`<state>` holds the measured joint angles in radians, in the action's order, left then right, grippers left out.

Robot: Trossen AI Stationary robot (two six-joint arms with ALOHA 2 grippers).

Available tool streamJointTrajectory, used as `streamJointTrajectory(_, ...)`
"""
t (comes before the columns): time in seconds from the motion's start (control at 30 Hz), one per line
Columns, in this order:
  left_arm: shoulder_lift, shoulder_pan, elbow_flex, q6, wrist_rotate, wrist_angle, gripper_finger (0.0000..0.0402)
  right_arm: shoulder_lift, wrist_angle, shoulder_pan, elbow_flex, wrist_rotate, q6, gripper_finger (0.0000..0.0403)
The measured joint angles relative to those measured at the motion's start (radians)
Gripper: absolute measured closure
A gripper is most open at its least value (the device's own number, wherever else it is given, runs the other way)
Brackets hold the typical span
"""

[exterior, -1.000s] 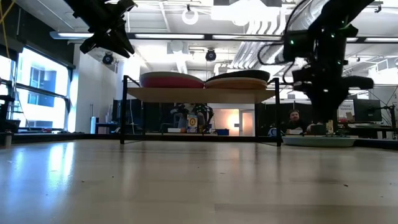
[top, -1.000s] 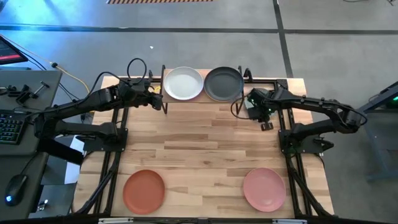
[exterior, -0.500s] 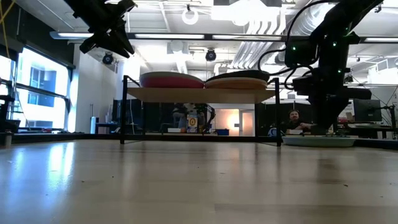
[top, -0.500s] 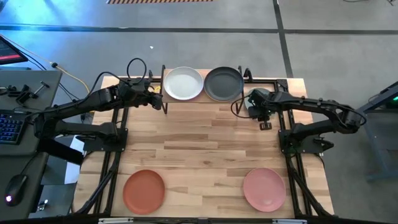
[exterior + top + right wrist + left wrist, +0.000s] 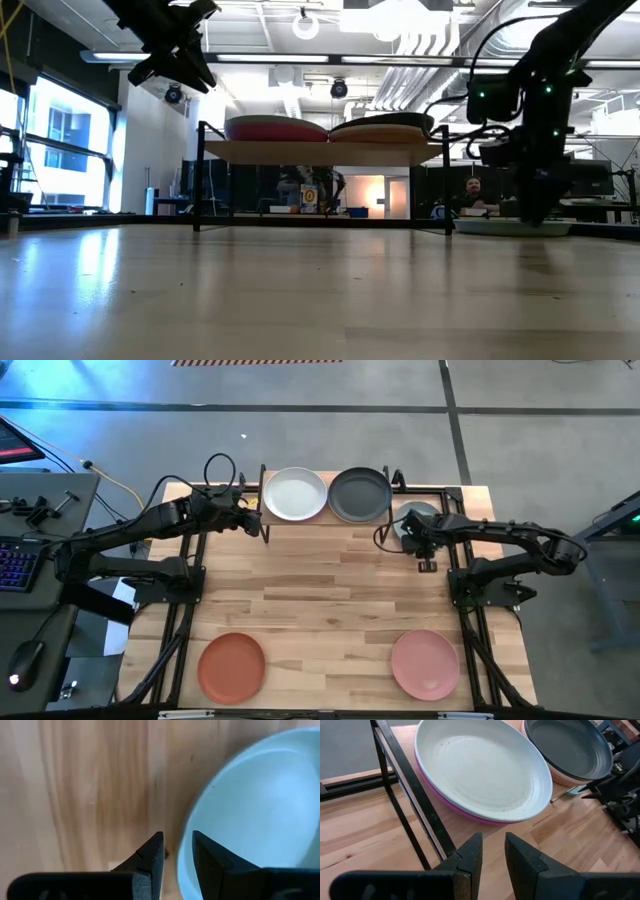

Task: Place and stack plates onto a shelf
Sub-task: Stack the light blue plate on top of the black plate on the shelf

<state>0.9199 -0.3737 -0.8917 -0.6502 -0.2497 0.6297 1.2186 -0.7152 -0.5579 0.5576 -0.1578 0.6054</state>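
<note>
Butcher-block tabletop (image 5: 330, 585), grey floor (image 5: 520, 420)

Well off to the left claw's outer side I see a keyboard (image 5: 12, 563) and a mouse (image 5: 24, 660) on a side desk (image 5: 50, 495); a person (image 5: 472, 190) sits far behind the surface (image 5: 320, 610).

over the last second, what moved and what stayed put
The right gripper has swung away from the shelf and come down at the rim of the pale grey-green plate on the table beside it, uncovering that plate from above; its fingers straddle the rim, not closed. The left gripper stayed by the shelf's left end. Both shelf stacks, the terracotta plate and the pink plate are unmoved.
</note>
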Motion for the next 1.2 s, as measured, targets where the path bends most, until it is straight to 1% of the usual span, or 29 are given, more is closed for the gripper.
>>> streamJointTrajectory(0.13,0.000,0.000,0.000,0.000,0.000,0.000,0.0330,0.000,0.033,0.000,-0.026,0.013,-0.001,0.0322)
streamJointTrajectory(0.37,0.000,0.000,0.000,0.000,0.000,0.000,0.0330,0.000,0.059,0.000,-0.051,0.008,-0.006,0.0323)
streamJointTrajectory(0.43,0.000,0.000,0.000,0.000,0.000,0.000,0.0330,0.000,0.068,0.000,-0.051,-0.009,-0.020,0.0327)
streamJointTrajectory(0.53,0.000,0.000,0.000,0.000,0.000,0.000,0.0330,0.000,0.077,0.000,-0.051,-0.067,-0.084,0.0349)
streamJointTrajectory(0.63,0.000,0.000,0.000,0.000,0.000,0.000,0.0330,0.000,0.075,-0.001,-0.051,-0.093,-0.122,0.0388)
streamJointTrajectory(0.7,0.000,0.000,0.000,0.000,0.000,0.000,0.0330,0.000,0.070,-0.001,-0.051,-0.091,-0.143,0.0397)
streamJointTrajectory(0.93,0.000,0.000,0.000,0.000,0.000,0.000,0.0330,0.000,0.053,-0.001,-0.048,-0.069,-0.191,0.0402)
streamJointTrajectory(1.03,0.000,0.000,0.000,0.000,0.000,0.000,0.0330,0.000,0.040,-0.002,-0.045,-0.039,-0.197,0.0402)
streamJointTrajectory(1.2,0.000,0.000,0.000,-0.001,0.000,0.000,0.0330,0.000,0.012,-0.003,-0.003,-0.024,-0.207,0.0403)
